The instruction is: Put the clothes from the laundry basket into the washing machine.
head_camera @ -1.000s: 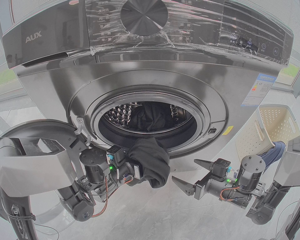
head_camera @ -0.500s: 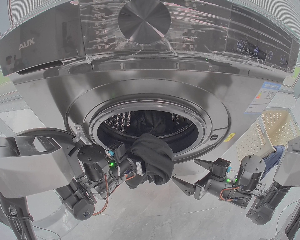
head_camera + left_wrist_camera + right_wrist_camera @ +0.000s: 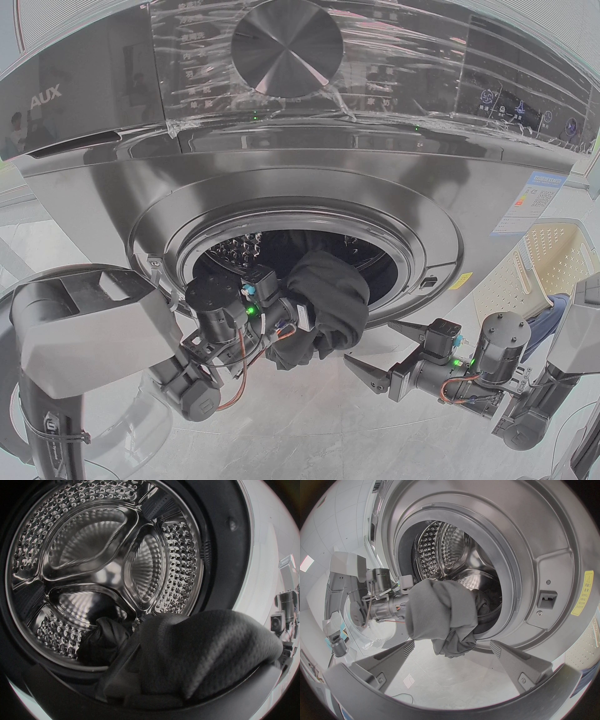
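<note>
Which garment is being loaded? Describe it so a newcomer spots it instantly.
Find the washing machine and its round door opening. At the opening's lower edge, a bunched dark garment hangs from the end of the left arm. The other dark clothing lies inside on the drum floor; this one is held up at the mouth, with folds dangling below the rim.

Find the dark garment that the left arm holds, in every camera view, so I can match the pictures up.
Head view: the dark garment is bunched mid-picture at the lower edge of the mouth of the drum.
Left wrist view: it bulges close in the foreground, in front of the drum.
Right wrist view: it hangs mid-picture, before the drum mouth and drooping past its lower edge.
Shared landmark: the dimpled steel drum.
</note>
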You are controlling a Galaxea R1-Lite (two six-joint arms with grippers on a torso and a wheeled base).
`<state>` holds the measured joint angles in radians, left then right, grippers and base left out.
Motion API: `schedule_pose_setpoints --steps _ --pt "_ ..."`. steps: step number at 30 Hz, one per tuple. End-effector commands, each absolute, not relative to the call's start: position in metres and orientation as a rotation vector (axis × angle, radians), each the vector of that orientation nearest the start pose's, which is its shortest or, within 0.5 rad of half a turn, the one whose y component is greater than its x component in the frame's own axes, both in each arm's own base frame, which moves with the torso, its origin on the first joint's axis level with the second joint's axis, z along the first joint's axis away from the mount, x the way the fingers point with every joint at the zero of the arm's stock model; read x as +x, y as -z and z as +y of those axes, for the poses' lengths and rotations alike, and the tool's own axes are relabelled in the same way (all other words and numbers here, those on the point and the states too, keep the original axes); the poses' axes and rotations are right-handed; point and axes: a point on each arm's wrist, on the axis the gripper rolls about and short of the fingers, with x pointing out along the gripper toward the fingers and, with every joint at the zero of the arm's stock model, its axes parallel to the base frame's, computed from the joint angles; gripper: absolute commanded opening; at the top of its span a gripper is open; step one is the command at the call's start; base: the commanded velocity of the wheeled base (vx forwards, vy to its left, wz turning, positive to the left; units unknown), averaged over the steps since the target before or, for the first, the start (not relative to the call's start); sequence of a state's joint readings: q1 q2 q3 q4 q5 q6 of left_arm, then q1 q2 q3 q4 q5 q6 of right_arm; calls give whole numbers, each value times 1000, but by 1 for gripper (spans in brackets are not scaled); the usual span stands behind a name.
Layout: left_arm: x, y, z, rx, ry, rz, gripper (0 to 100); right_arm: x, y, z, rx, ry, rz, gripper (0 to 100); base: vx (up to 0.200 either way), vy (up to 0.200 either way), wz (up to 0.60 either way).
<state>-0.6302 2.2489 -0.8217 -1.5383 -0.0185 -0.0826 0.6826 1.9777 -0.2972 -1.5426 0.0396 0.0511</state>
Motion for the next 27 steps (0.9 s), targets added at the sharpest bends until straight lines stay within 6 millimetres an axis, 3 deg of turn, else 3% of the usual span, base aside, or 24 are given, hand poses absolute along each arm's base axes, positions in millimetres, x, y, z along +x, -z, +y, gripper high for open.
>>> schedule_pose_setpoints --steps 1,12,21,27 --pt "350 -60 -241 -119 615 -100 0 213 -78 175 2 -721 157 100 0 0 0" --pt "394 -88 -259 -220 540 -73 0 214 -77 175 3 -720 164 100 0 0 0" --pt "438 -80 -271 -221 444 -86 0 214 -76 175 4 -720 166 100 0 0 0" --pt "460 -82 -267 -241 354 -132 0 214 -77 175 5 -720 164 100 0 0 0"
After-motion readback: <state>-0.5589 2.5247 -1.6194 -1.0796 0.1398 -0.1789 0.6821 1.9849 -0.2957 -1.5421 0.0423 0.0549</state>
